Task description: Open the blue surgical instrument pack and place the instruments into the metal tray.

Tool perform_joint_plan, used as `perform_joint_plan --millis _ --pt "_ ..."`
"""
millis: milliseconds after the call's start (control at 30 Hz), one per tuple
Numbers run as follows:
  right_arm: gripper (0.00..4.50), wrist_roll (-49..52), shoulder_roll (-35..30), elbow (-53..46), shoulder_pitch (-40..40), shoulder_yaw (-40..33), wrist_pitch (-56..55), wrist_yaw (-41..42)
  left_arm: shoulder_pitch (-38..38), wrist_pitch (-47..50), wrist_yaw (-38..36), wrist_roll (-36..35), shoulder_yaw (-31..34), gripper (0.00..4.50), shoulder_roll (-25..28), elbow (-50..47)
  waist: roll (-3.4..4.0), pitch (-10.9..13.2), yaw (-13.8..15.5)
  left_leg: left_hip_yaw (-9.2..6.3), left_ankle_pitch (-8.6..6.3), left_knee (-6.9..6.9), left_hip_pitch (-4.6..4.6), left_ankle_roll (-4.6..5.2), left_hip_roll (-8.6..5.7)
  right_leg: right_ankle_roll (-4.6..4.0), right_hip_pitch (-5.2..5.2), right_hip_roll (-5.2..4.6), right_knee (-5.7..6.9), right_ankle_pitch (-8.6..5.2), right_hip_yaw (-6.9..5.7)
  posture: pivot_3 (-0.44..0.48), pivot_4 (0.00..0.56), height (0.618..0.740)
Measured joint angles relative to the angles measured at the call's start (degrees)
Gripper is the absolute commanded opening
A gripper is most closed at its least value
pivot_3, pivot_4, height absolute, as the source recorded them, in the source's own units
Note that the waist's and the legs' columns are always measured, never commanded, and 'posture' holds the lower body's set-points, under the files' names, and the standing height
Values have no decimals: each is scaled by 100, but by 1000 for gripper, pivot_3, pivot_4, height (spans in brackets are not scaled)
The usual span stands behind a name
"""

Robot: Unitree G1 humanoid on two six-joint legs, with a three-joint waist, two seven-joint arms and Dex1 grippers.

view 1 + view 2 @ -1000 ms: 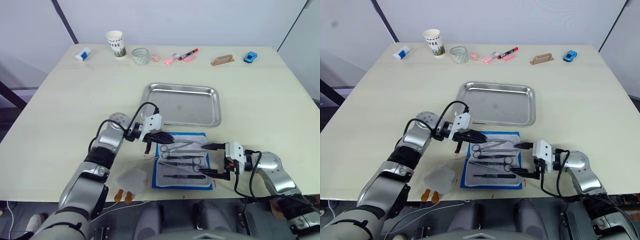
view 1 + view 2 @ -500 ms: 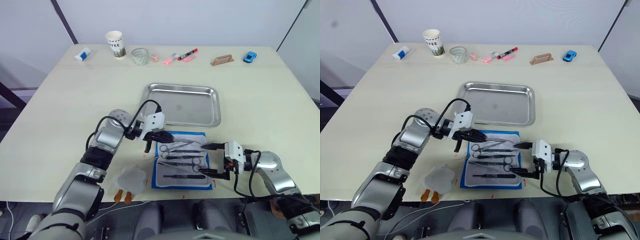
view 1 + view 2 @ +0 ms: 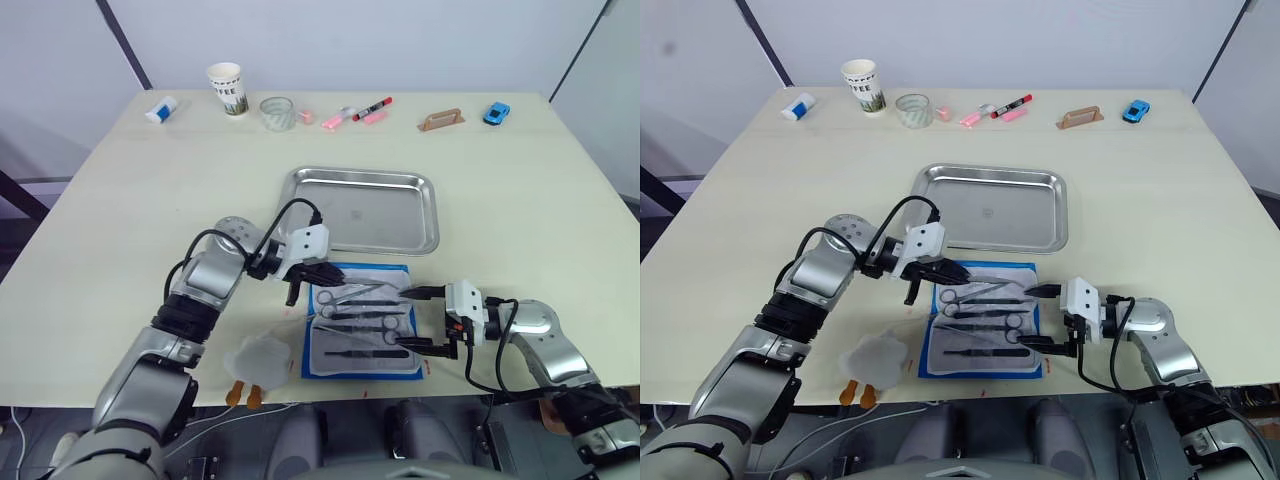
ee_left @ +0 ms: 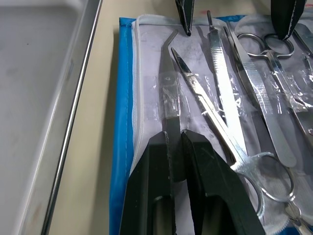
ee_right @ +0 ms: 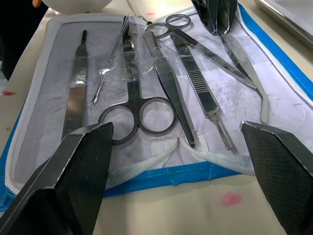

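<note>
Jaws on my left gripper (image 4: 175,147) are clamped on a curved-tip instrument (image 4: 169,98), the one nearest the metal tray (image 3: 365,209). Right gripper (image 5: 178,147) sits spread wide at the opposite end of the blue surgical instrument pack (image 3: 362,320), gripping nothing. Pack lies unfolded just beside the tray, which has nothing in it; the other instruments (image 5: 161,78) sit on the lining under clear strips. Risk: a strip crosses my tool too, so lifting may drag the pack or slip the grip. Legible writing: "FEE" on the paper cup (image 3: 226,88).
</note>
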Motion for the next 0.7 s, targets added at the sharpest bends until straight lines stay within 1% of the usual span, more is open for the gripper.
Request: perform_joint_plan --millis 433,700 --pt "4500 -10 0 -42 -43 76 78 -62 45 127 -85 -212 1 74 361 -120 0 -1 -63 -3 0 -4 0 0 2 -3 -2 2 1 -2 -2 0 150 737" --pt "4500 -19 -4 -39 -75 102 85 -63 171 459 -119 -369 85 74 662 -447 -1 0 -73 -2 0 -4 0 0 3 -4 -3 2 1 -3 -2 0 150 737"
